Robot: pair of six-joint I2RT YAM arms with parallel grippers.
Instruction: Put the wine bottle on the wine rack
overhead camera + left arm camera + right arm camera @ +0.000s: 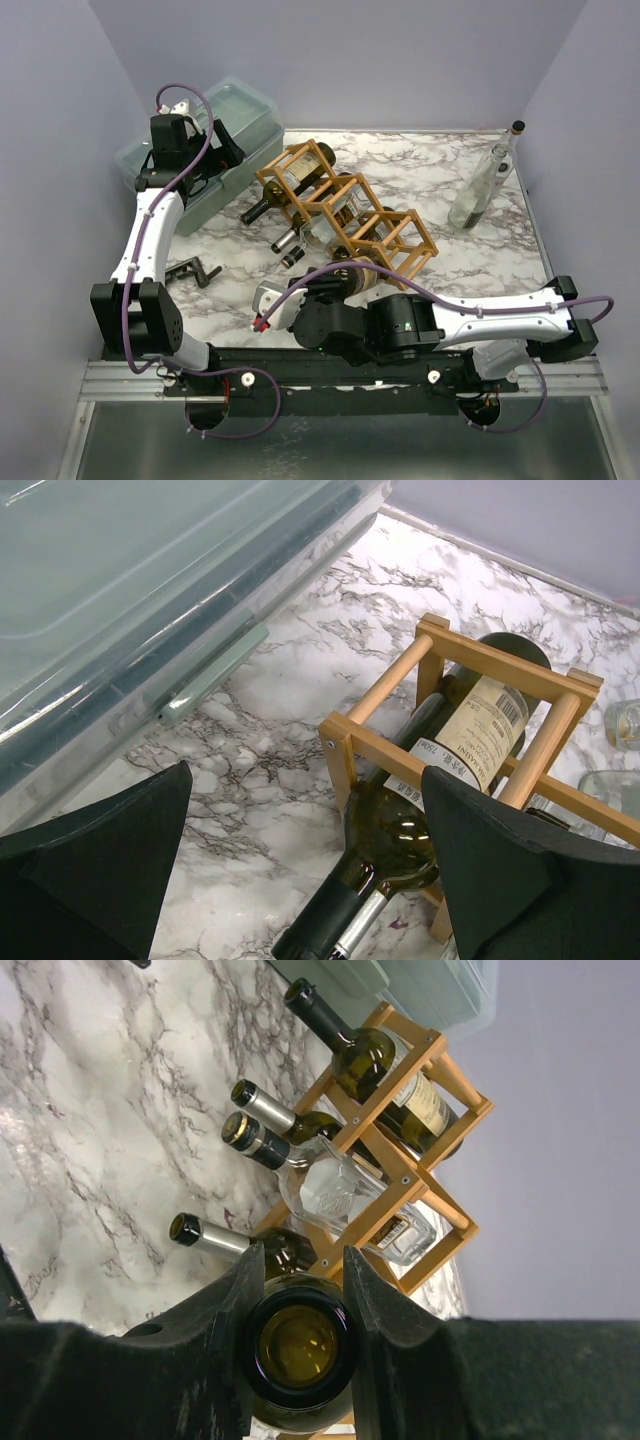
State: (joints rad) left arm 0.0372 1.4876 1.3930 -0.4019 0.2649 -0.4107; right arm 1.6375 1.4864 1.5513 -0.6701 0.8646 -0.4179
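The wooden wine rack [345, 210] lies slantwise on the marble table, with several bottles lying in its cells. My right gripper [300, 1260] is shut on the neck of a dark green wine bottle [300, 1345]; I look straight into its open mouth. In the top view this bottle [352, 272] points at the rack's near side, with the right gripper [325, 285] behind it. The rack [400, 1160] rises just beyond the held bottle. My left gripper [232, 150] hangs open by the rack's far-left end, its jaws [305, 775] wide to the left of a labelled green bottle [480, 720] resting in the rack [480, 660].
A translucent green lidded bin [215, 130] stands at the back left, close beside the left gripper. A clear glass bottle [480, 190] stands upright at the back right. A small black object [195, 270] lies on the table near the left arm. Grey walls enclose the table.
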